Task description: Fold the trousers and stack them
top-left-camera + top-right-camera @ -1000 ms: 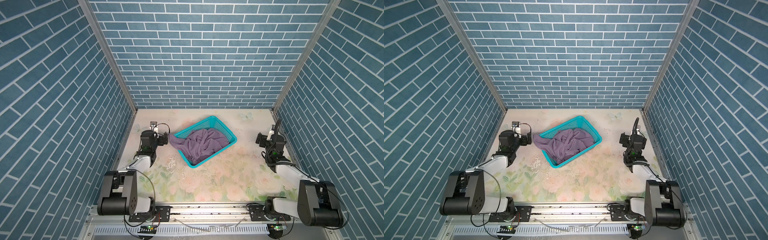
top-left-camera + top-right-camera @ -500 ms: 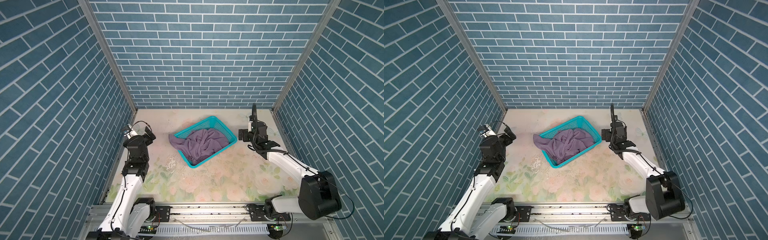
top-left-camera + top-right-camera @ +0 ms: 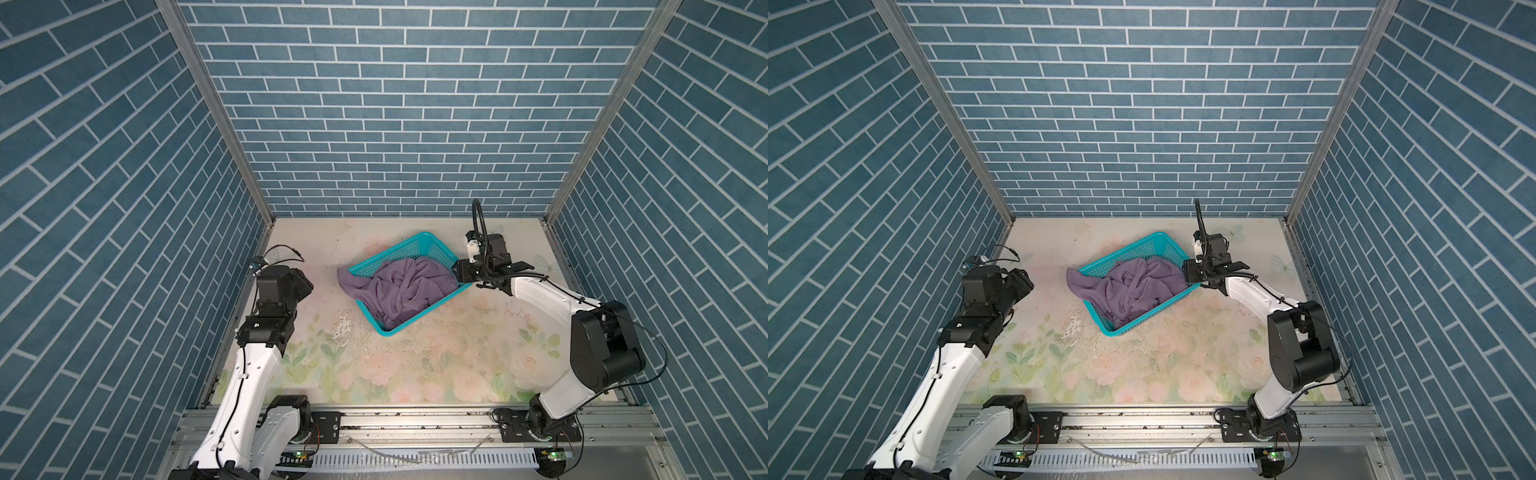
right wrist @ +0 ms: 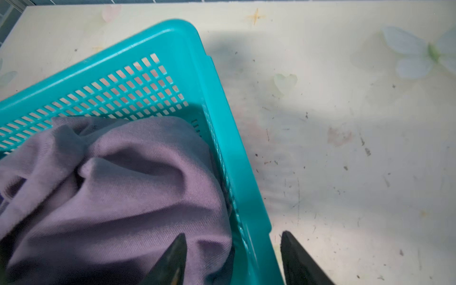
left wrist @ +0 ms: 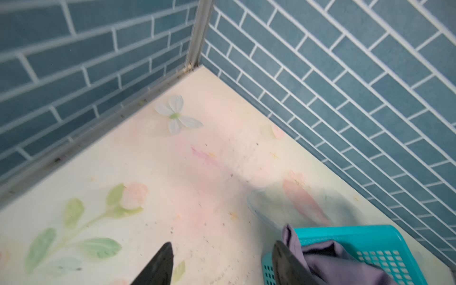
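On the floral worktop (image 3: 415, 365), the left tool (image 5: 222, 243) hovers open and empty at 9 o'clock of the teal basket (image 3: 399, 254). The trousers (image 3: 399, 291) lie bunched inside, one flap draped over that side's rim. At 3 o'clock, the right tool (image 4: 233, 234) stands open astride the rim, clamping nothing.
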Controlling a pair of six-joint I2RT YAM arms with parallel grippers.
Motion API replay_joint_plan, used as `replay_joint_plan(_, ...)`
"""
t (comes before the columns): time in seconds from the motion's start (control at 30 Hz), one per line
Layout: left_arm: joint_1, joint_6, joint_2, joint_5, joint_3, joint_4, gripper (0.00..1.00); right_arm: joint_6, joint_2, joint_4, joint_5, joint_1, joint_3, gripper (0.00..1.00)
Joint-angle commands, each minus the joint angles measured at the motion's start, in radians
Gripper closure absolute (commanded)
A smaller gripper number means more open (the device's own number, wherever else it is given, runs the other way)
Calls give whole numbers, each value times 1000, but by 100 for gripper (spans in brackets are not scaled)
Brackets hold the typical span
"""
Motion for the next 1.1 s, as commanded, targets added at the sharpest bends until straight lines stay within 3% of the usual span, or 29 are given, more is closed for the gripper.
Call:
replay_joint_plan(0.0, -59, -77, 30, 145, -68, 13, 39, 71, 5, -23, 47, -2, 17, 38)
replay_joint_plan(0.17, -189, -125, 126, 97, -108, 95, 38, 69, -64, -30, 165, -12, -21, 35)
replay_joint_plan(0.43, -382, -107, 449, 87, 83, 184, 39, 84, -246, -16, 296, -54, -158, 29)
replay_joint_plan(0.63, -494, -66, 737, 167, 341, 223, 47, 71, -390, -82, 305, -101, -168, 29)
replay_joint_plan(0.83, -565, -29, 985, 269, 682, 186, 47, 107, -513, -137, 312, -126, -223, 27)
replay_joint_plan(0.97, -638, -27, 1080, 285, 846, 143, 49, 90, -523, -146, 227, -129, -226, 19)
replay_joint_plan(1.07, -658, -52, 1095, 289, 855, 150, 49, 64, -505, -155, 145, -130, -207, 16)
